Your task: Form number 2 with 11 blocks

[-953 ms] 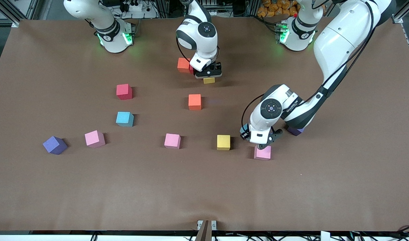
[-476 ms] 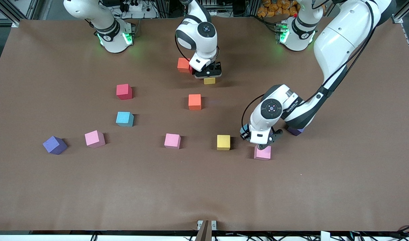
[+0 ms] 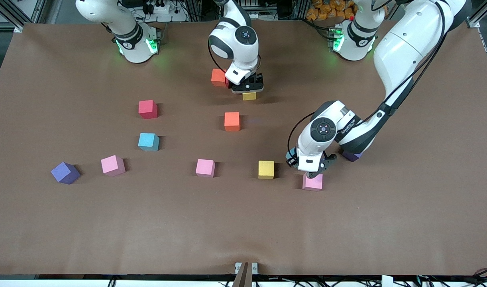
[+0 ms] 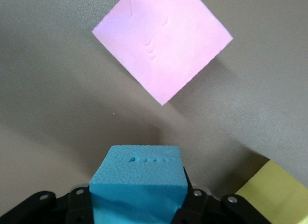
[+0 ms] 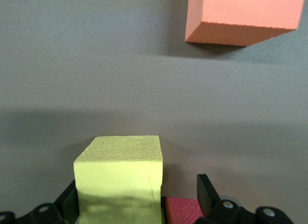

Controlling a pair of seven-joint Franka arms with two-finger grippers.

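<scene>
Over a pink block (image 3: 312, 182), left tool (image 4: 139, 204) clamped on light-blue block (image 4: 138, 184); right tool (image 5: 137, 197) apart.

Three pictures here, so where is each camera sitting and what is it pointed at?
Front view: high across the table, facing both arms; right gripper, left gripper.
Left wrist view: on the left arm, looking down past its held blue block at a pink block.
Right wrist view: on the right arm, over a yellow block between its open fingers.
Shared: that pink block shows in front too.
</scene>
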